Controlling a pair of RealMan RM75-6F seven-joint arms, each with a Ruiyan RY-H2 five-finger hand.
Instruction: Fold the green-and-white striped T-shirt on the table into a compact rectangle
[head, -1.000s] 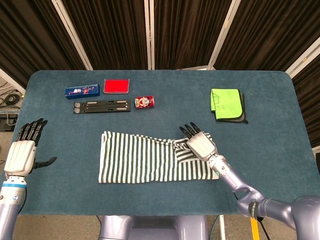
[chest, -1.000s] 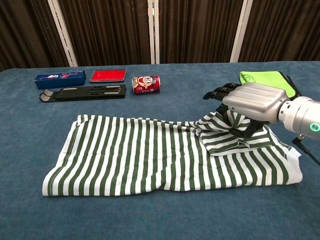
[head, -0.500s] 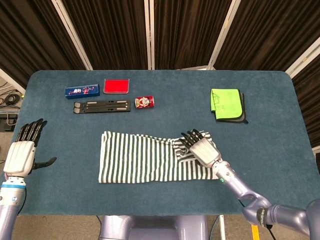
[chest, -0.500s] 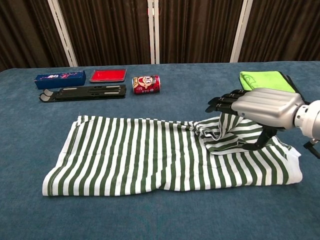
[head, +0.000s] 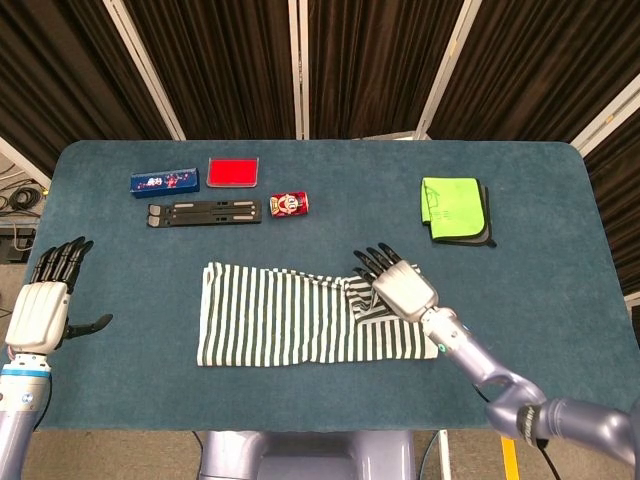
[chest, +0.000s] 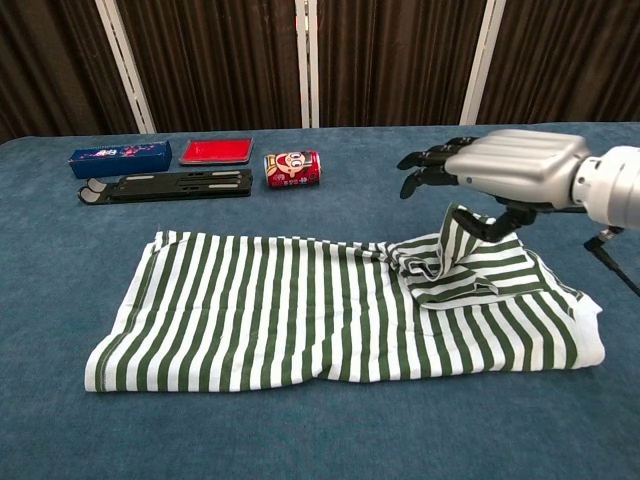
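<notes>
Your green-and-white striped T-shirt (chest: 300, 320) lies flat on the table, spread left to right, w/ stripes running front to back. Its right part is bunched, one fold (chest: 462, 232) lifted clear of the cloth.

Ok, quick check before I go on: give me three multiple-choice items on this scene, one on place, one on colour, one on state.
1. The can lies:
A. right of the black stand
B. on the shirt
C. beside the green cloth

2. The flat box behind the stand is:
A. yellow
B. red
C. white

3. The right hand:
A. rests flat on the table
B. hangs empty
C. pinches a lifted flap of the striped T-shirt

Answers: 1 A, can sits just off the stand's right end. 2 B, its top is red. 3 B, its fingers and thumb are apart above the cloth in the chest view.
</notes>
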